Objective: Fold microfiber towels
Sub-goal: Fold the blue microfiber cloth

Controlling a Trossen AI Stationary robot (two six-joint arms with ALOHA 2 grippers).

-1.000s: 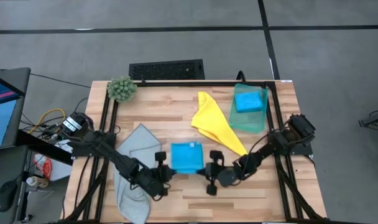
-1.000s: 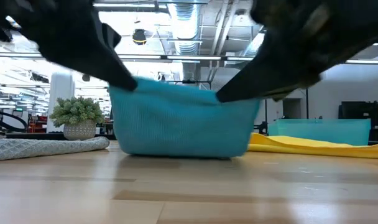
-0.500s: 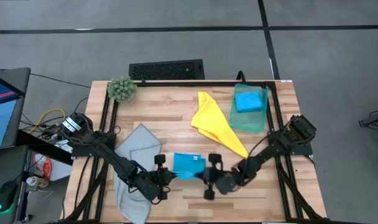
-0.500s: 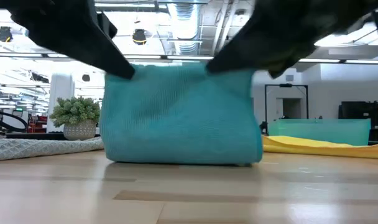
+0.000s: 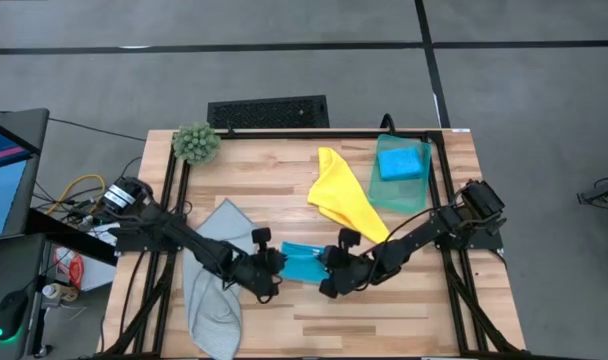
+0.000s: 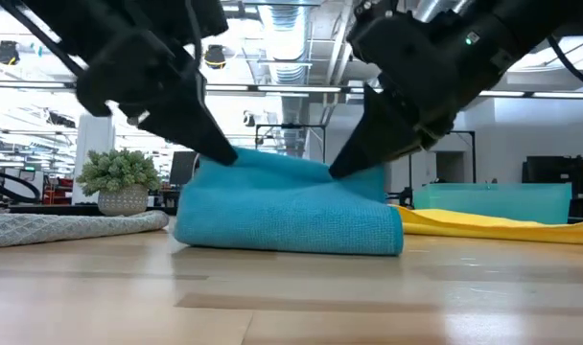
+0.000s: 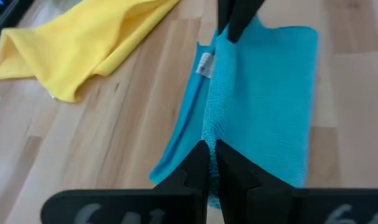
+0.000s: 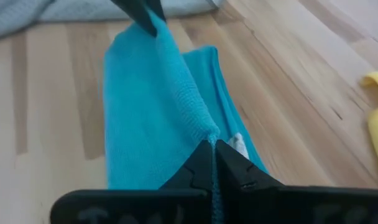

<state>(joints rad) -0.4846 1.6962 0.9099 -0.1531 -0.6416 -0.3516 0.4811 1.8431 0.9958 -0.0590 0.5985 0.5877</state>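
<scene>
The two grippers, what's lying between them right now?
In the high view, only the blue towel spans from the left gripper to the right gripper; each pinches an end of its raised fold.

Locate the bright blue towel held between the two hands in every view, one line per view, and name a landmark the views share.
High view: blue towel, near the table's front middle, between the left hand and right hand.
Low view: centre, on the wood, pinched at the top.
Left wrist view: centre to right.
Right wrist view: centre-left.
Shared landmark: the yellow towel, beside it in all four views.
</scene>
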